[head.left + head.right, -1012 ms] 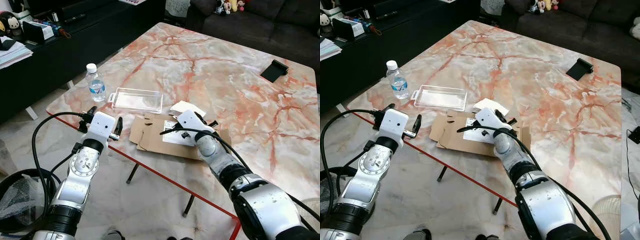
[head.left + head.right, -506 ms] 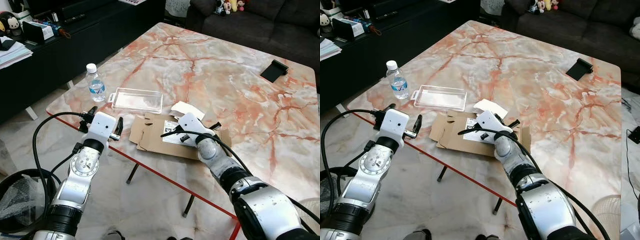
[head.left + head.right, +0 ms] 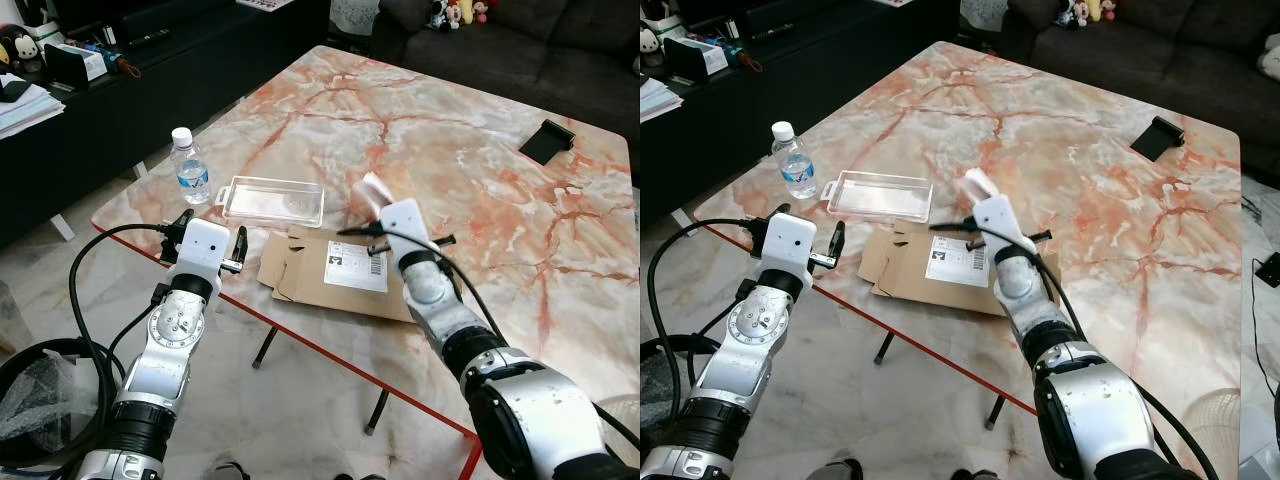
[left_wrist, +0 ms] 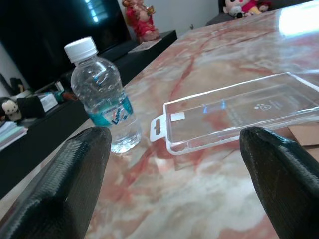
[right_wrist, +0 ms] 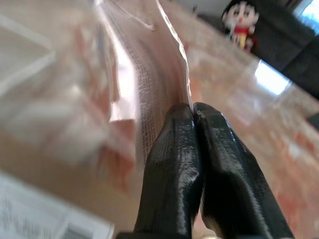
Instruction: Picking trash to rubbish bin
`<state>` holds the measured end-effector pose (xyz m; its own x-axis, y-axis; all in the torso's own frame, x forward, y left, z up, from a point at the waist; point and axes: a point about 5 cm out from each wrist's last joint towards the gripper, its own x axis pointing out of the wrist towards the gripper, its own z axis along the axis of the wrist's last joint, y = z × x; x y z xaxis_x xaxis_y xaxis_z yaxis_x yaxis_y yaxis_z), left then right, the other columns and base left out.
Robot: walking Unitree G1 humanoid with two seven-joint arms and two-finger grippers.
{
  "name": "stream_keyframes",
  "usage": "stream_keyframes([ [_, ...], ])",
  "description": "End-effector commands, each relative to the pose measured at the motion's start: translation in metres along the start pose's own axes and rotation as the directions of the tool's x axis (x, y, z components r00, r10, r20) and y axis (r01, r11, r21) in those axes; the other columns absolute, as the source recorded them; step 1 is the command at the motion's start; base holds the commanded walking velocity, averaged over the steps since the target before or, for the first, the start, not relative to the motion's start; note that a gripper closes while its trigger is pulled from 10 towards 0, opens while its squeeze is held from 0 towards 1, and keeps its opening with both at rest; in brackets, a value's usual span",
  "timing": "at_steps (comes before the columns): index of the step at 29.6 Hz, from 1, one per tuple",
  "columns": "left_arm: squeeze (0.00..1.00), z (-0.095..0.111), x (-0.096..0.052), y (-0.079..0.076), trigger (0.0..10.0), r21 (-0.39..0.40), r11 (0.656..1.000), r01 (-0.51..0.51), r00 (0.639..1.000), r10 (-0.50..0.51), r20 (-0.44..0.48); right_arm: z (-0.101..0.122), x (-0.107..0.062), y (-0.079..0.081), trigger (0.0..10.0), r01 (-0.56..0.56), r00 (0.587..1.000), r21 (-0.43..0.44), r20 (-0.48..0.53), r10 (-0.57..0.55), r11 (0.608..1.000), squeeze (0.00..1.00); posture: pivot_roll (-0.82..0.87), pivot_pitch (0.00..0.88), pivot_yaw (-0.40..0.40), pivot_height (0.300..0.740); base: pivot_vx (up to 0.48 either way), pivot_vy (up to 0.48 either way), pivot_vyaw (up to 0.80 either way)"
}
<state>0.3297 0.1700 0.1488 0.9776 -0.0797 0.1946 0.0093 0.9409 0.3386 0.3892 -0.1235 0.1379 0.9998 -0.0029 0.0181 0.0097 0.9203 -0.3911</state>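
Lifted now, the paper sheet (image 3: 374, 189) that lay flat at the cardboard's 1 o'clock edge half a second ago hangs above the table, pinched in my right gripper (image 5: 192, 110). Its two black fingers are pressed fully together on the sheet's edge, and the printed paper fans up and away from their tips, blurred. It is thin and floppy, so I judge the way to carry it well is to keep the pinch firm, move smoothly, and not let the loose end brush anything.

Just beneath, toward 7 o'clock of the sheet, the flattened cardboard box (image 3: 310, 272) with its white label lies along the near table edge. At the cardboard's 11 o'clock sits the clear plastic tray (image 3: 274, 200), and farther out at 10 o'clock stands the water bottle (image 3: 190, 167). My left gripper (image 3: 210, 238) hovers at the table's red rim, fingers spread wide and holding nothing, facing tray and bottle.

At 7 o'clock on the floor is the dark round rim of what I take for the bin (image 3: 30, 365); the sheet must swing across to it.
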Motion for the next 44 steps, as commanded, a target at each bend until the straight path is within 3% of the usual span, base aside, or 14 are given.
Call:
stream_keyframes([
  [1,0.00,-0.001,0.002,0.001,10.0,-0.016,1.000,-0.019,1.000,0.019,-0.001,0.007,0.003,-0.006,10.0,0.018,0.999,0.022,0.034,-0.019,1.000,0.00,0.18,0.088,-0.100,0.740,0.000,0.000,0.00],
  [3,0.00,-0.004,0.002,0.002,10.0,-0.019,0.999,-0.038,0.999,0.038,-0.013,0.007,0.002,-0.006,10.0,0.012,0.999,0.043,0.052,-0.015,0.999,0.00,0.17,0.077,-0.100,0.740,0.000,0.000,0.00],
  [8,0.00,-0.010,0.004,0.004,10.0,-0.069,0.996,-0.061,0.998,0.059,-0.028,0.006,-0.007,-0.003,10.0,-0.057,0.989,0.283,0.148,0.015,0.957,0.00,0.14,0.041,-0.086,0.740,0.000,0.000,0.00],
  [12,0.00,-0.016,0.004,0.003,10.0,-0.091,0.993,-0.071,0.997,0.067,-0.047,-0.004,-0.015,0.000,10.0,-0.052,0.989,0.327,0.150,0.003,0.943,0.00,0.13,0.025,-0.076,0.740,0.000,0.000,0.00],
  [14,0.00,-0.017,0.004,-0.001,10.0,-0.104,0.993,-0.059,0.998,0.055,-0.035,-0.017,-0.022,-0.001,10.0,0.001,0.992,0.443,0.113,-0.057,0.897,0.00,0.12,0.004,-0.065,0.740,0.000,0.000,0.00],
  [20,0.00,-0.019,0.005,-0.005,10.0,-0.086,0.995,-0.045,0.999,0.043,-0.031,-0.018,-0.026,0.000,10.0,-0.006,0.988,0.492,0.138,-0.071,0.871,0.00,0.10,0.000,-0.055,0.740,0.000,0.000,0.00],
  [44,0.00,-0.022,0.007,-0.008,10.0,-0.116,0.992,-0.054,0.999,0.054,-0.006,-0.016,-0.025,0.001,10.0,-0.024,0.988,0.508,0.143,-0.057,0.861,0.00,0.10,0.000,-0.072,0.740,0.000,0.000,0.00],
])
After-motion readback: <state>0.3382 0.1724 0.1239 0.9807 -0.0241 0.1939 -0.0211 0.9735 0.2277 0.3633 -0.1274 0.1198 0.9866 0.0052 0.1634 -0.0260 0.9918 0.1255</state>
